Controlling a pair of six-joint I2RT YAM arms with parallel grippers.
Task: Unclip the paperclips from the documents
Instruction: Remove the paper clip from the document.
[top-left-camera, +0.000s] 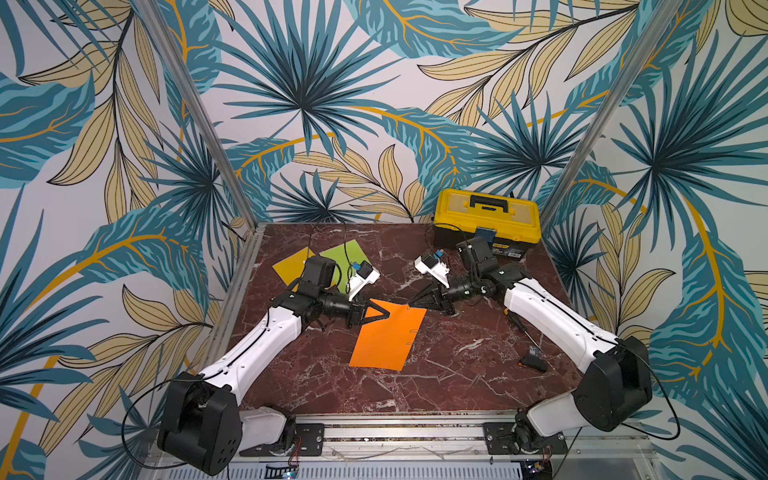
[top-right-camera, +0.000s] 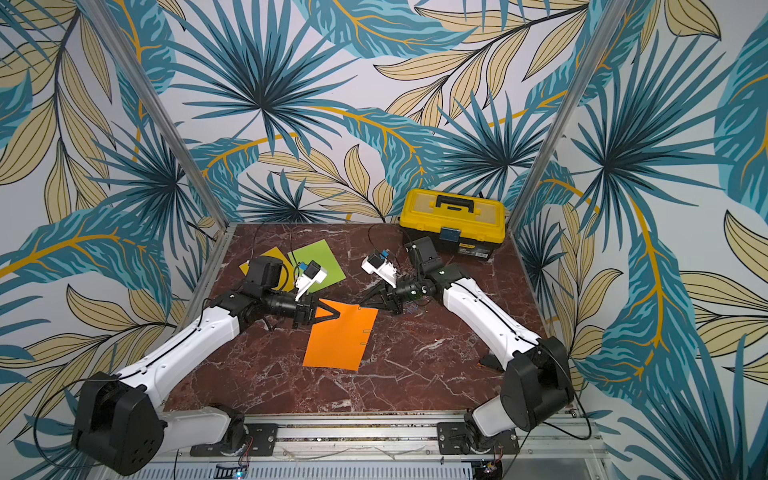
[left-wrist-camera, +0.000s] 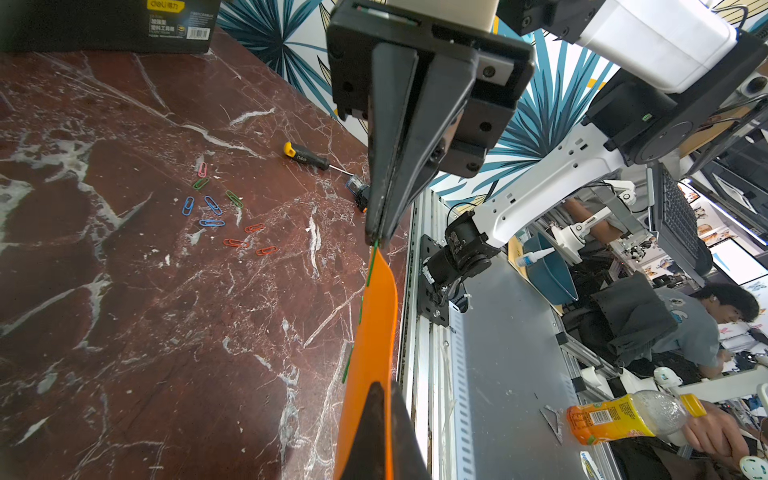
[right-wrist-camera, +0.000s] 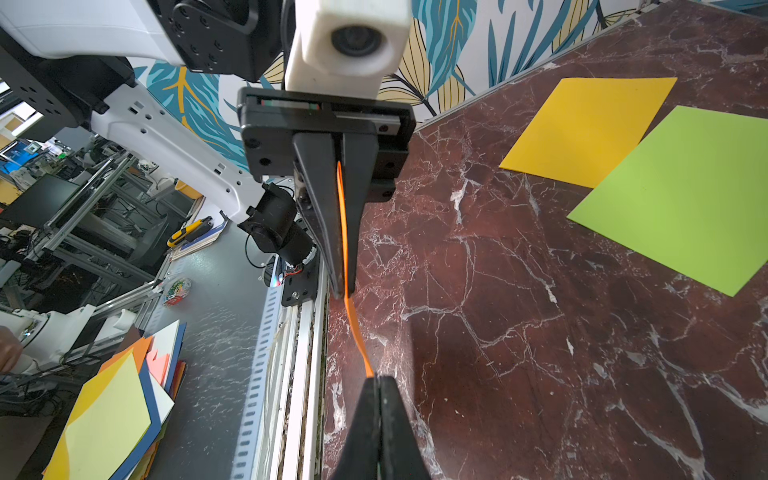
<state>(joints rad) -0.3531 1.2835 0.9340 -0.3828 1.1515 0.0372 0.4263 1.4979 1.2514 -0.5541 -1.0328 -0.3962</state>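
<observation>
Bright, even room light from overhead; only soft shadows on the marble tabletop (top-left-camera: 415, 395). Wrist views bow at their edges, blurring close to the lens.

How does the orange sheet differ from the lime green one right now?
The orange sheet is pinched at its far edge by the left end effector, and the right end effector grips a paperclip on it; the lime green sheet lies flat, untouched. Orange carries paperclips along one edge; green shows none. Green overlaps the yellow sheet; orange lies alone. Both are plain sheets of similar size.
</observation>
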